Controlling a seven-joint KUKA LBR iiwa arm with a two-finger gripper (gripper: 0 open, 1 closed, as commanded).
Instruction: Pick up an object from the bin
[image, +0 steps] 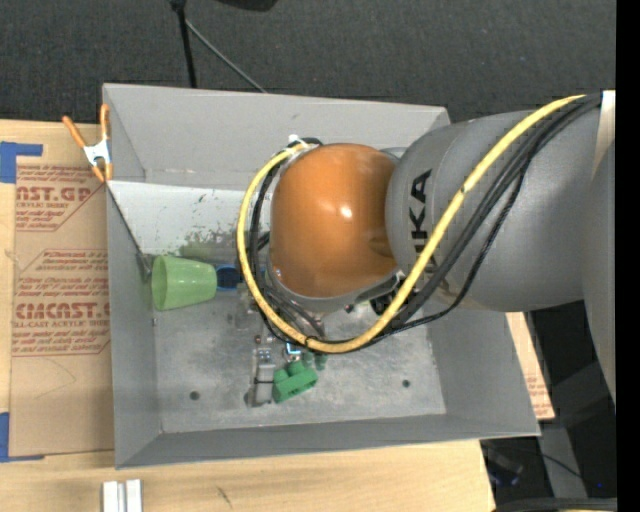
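My gripper reaches down from under the orange wrist cover to the bin floor near the front wall, in the middle of the bin. A small dark green block lies right against its right side, touching it or nearly so. A pale green plastic cup lies on its side at the bin's left, well away from the gripper. A small blue thing shows just right of the cup, partly hidden by the arm's cables.
The arm with its orange cover and yellow cable hides the middle and right of the bin. Bare grey floor shows at the front left and front right. The front wall is close below the gripper.
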